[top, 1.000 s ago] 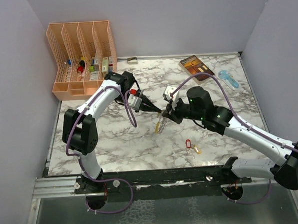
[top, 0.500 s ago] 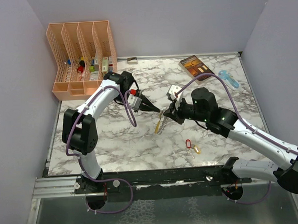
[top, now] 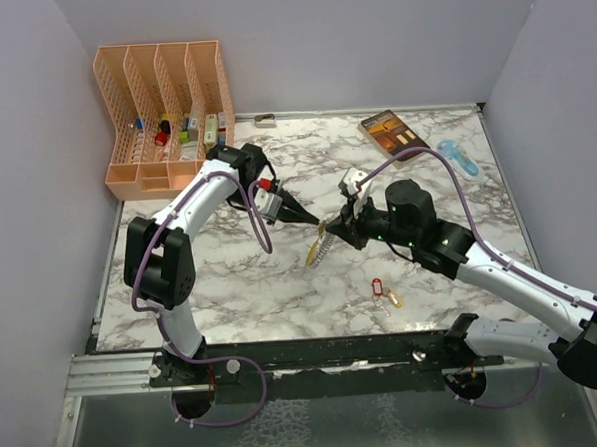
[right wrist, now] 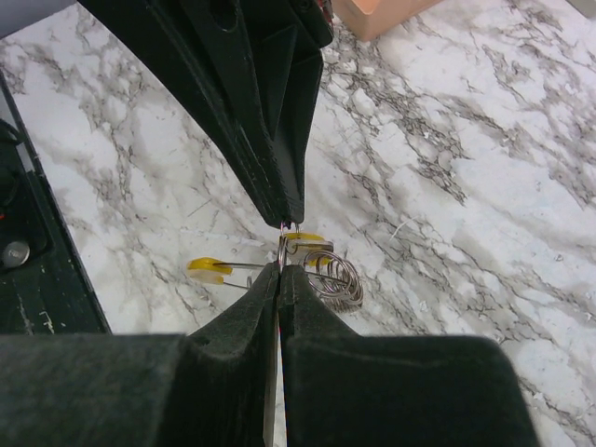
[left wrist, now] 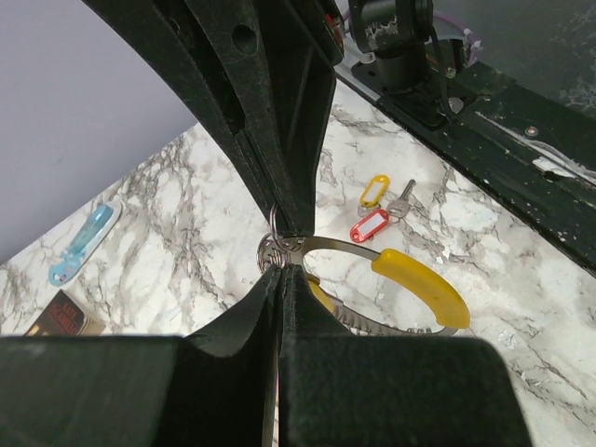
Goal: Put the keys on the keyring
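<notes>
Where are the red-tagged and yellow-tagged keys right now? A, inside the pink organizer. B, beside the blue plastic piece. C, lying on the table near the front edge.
C: the keys lie loose on the marble table, near its front edge.

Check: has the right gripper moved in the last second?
Yes. The right gripper keeps its fingertips at the keyring, but its body has turned slightly.

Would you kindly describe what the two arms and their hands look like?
The left arm and right arm have white shells, black joints and looping purple cables. The left hand and right hand end in black, tapered fingers.
</notes>
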Motion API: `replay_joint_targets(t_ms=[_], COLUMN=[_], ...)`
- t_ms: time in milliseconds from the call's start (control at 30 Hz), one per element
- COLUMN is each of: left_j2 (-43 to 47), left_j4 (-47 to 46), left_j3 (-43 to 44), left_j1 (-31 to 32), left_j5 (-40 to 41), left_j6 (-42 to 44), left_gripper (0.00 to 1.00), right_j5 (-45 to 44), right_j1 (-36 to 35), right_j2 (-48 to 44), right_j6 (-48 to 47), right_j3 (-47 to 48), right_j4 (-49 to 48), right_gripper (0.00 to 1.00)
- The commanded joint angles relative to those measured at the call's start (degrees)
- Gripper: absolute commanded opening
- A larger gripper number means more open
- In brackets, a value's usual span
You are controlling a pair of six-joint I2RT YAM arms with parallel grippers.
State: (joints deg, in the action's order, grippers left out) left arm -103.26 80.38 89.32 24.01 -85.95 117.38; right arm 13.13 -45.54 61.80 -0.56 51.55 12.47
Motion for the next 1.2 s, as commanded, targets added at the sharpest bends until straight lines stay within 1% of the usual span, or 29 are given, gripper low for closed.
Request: replay_joint_targets(t_ms=[0, 167, 300, 400, 600, 833, 1000, 1167], left_j2=[2.22, 2.50, 2.84, 3.30, 5.00, 5.71, 5.71, 5.61], left_j4=[0.29, 0.30, 0.30, 0.28, 0.29, 0.28, 0.30, 0.30], left_j3=[-1.22, -1.64, -2.44, -2.74, -2.98, -3.45, -3.15, -2.84], left_j1=[-0.63, -0.63, -0.55, -0.48, -0.02, 0.59, 1.16, 1.39], left_j5=[-1.95, -2.62, -3.01, -3.89, -4.51, -5.83, -6.61, -7.01], left_j6=[0.82, 0.79, 0.74, 0.60, 0.04, -0.35, -0.44, -0.55], left_gripper=[0.00, 0.00, 0.00, 0.00, 0.00, 0.00, 0.00, 0.00], right_j5=[-2.53, -3.68, -3.94, -3.91, -4.03, -5.78, -6.07, -7.68], right_j1=[-0.52, -0.56, -0.52, -0.53, -0.52, -0.54, -0.52, -0.52], right_j2=[-2.39, -3.63, -5.22, -5.13, -6.45, -6.78, -4.88, -5.09], right_j6=[5.17, 10.00, 11.56, 11.39, 10.74, 10.32, 10.22, 11.08], right_j3=[-1.53, -3.60, -6.12, -7.48, -11.32, -13.35, -12.98, -14.22], right_j4=[-5.85, -9.70, -13.74, -15.85, -23.71, -30.69, -32.91, -35.61], right_gripper=[0.01, 0.01, 0.01, 0.01, 0.01, 0.01, 0.01, 0.01])
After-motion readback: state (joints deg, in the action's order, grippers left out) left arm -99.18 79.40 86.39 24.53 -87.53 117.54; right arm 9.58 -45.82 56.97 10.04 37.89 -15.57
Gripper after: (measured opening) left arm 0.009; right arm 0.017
